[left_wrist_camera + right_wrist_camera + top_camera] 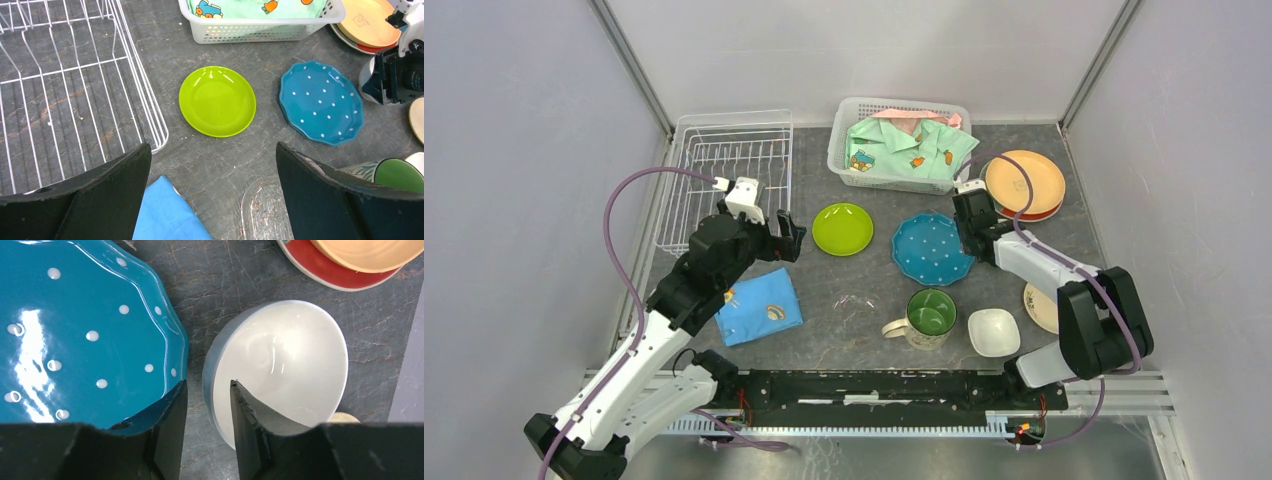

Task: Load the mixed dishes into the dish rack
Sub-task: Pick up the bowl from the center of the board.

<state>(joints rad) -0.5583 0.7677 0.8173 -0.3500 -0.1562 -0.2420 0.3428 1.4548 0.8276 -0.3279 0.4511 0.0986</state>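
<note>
Toward the right edge of the desk (814, 275), the right hand (208, 382) straddles the rim of the white bowl (290, 355), part-spread, not pinching; the left hand (212, 144) hangs wide-spread, empty.

From above, the right arm (1034, 262) hid the round white bowl (280, 365) and covered part of the cream plate (1037, 306), while the right wrist view cropped the blue dotted plate (75, 330) at its left side.

Top view wide; wrist views close, downward; all share blue plate (932, 248).
</note>
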